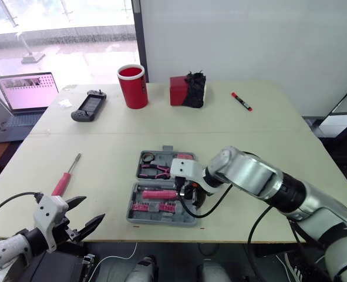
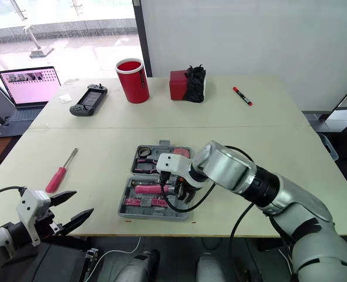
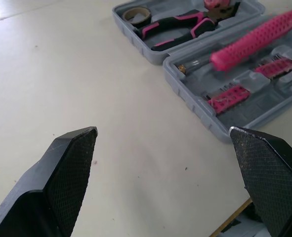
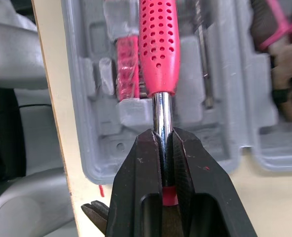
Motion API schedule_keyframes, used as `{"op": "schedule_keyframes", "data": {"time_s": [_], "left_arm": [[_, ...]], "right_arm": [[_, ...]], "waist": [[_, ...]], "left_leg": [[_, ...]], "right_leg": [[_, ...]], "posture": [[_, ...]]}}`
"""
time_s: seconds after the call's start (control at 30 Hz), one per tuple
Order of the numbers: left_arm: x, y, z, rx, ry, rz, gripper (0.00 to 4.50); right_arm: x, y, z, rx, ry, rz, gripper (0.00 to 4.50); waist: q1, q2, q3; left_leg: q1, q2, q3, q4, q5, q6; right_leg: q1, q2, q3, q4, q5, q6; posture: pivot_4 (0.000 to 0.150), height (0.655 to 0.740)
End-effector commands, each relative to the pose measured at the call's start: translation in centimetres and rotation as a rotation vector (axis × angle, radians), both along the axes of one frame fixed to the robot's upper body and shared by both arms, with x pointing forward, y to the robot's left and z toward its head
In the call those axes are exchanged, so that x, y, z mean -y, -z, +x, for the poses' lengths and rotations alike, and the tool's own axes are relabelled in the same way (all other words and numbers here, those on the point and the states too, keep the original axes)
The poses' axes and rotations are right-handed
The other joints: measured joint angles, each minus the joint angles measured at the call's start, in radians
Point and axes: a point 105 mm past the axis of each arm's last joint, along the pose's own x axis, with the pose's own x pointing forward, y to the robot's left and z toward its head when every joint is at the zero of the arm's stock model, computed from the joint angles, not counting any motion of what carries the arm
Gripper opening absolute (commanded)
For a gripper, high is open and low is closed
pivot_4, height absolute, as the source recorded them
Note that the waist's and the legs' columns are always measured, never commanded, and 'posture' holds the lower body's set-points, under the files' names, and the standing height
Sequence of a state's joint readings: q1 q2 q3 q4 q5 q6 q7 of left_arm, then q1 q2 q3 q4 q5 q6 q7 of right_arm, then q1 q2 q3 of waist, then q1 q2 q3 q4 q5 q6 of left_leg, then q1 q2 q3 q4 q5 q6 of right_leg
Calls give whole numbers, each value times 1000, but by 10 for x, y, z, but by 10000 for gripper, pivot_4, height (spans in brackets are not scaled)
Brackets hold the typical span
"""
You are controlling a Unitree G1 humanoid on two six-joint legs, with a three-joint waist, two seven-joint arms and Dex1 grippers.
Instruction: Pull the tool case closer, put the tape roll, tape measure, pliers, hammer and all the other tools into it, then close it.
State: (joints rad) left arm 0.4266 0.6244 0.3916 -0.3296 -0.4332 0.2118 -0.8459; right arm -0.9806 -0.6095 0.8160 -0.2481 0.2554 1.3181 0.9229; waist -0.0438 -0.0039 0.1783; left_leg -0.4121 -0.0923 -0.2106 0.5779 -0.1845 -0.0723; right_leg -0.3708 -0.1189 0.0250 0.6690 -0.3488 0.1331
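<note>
Tool case (image 1: 130, 205): head view, lying open on the worktop (image 1: 103, 147).
Screwdriver (image 1: 66, 176): on the worktop, well left of the case.
Left pincer (image 3: 163, 131): left wrist view, spread wide and empty, left of the case.
Pliers (image 3: 178, 24): in the case's far half, beside the tape roll (image 3: 136, 15).
Right pincer (image 4: 164, 136): right wrist view, clamped on the steel shaft of the hammer (image 4: 158, 44), over the case's near half.

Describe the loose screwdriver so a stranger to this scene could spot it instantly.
On the table, look left of the open grey case. The screwdriver lies alone near the front edge. Unlike the cased tools, it sits on bare tabletop, with a red handle and slim metal shaft.
</note>
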Motion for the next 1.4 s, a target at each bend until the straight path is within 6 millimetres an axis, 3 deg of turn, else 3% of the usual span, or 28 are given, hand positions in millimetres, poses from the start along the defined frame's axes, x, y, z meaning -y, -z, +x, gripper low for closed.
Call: {"op": "schedule_keyframes", "data": {"time_s": [0.03, 0.6, 0.9, 1.17, 1.4], "left_arm": [[0, -1, -1, 16, 0, 16, 45000], [4, -4, -2, 23, 18, 12, 45000], [11, -6, -4, 22, 48, -4, 45000], [11, -2, -3, 8, 51, -6, 45000], [10, 0, -6, 1, 46, -7, 45000]], "right_arm": [[-8, -7, 5, 54, -18, 0, 576], [-36, 8, 10, 63, -44, 10, 576], [-40, 11, 8, 46, -97, 7, 576], [-51, 8, 19, 73, -113, 9, 576], [-48, 17, 20, 56, -98, 5, 576]], "waist": [[1, 0, 0], [-2, 0, 0], [-2, 0, 0], [-2, 0, 0], [-2, 0, 0]], "left_leg": [[0, 0, 0, 0, 0, 0], [0, 1, 0, 0, 0, 0], [0, 2, 1, -1, 0, 0], [0, 2, 1, -1, 0, 0], [0, 2, 1, -1, 0, 0]], "right_leg": [[0, 0, 0, 0, 0, 0], [-1, 1, 1, 0, 0, 0], [-2, 2, 1, 0, 1, -1], [-2, 2, 1, 0, 1, -1], [-2, 2, 1, 0, 1, -1]], "posture": [[1500, 7400], [1500, 7400], [1500, 7400], [1500, 7400], [1500, 7400]]}}
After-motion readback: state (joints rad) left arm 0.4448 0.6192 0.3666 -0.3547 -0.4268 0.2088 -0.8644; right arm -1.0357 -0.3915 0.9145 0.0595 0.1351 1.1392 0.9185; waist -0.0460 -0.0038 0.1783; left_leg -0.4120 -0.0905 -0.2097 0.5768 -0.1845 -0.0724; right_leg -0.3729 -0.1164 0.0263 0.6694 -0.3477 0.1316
